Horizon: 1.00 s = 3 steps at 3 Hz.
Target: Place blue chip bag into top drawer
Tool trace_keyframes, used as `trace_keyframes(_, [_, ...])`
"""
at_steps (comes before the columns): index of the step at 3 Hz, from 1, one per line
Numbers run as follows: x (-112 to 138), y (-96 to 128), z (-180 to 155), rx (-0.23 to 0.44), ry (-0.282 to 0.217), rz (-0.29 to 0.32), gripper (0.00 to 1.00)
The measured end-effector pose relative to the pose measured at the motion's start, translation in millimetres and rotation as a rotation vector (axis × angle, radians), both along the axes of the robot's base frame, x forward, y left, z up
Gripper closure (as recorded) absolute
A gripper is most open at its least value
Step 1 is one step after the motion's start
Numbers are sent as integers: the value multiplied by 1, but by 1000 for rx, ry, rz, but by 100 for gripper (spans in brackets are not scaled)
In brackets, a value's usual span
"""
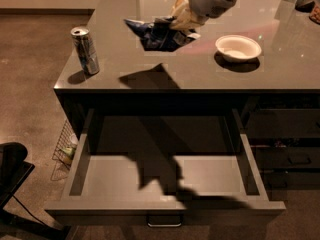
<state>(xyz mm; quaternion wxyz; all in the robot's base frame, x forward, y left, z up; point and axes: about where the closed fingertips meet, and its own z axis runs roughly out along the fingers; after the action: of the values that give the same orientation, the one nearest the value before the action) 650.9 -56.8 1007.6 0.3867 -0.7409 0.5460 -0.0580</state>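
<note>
Tool (pixel 184 23) at the upper middle of the camera view, over the grey tabletop (pixel 200 76), pinching the right end of the blue chip bag (pixel 155 33). The bag hangs crumpled to the tool's left, clear of the surface, and its shadow (pixel 149 77) lies near the front edge. A silver-blue can (pixel 86 50) stands upright at the left front corner. A white bowl (pixel 238 47) sits to the right of the bag, apart from it. Below, the top drawer (pixel 215 179) is pulled out, its bar handle (pixel 164 223) at the front. A wire basket (pixel 64 146) stands on the floor to its left.
</note>
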Motion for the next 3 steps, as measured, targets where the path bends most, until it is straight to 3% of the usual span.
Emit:
trace_keyframes(1, [-71, 5, 39, 129, -12, 174, 100])
trace_keyframes(2, [-136, -13, 40, 204, 21, 264, 100])
trace_keyframes(3, [-200, -20, 6, 248, 137, 318, 100])
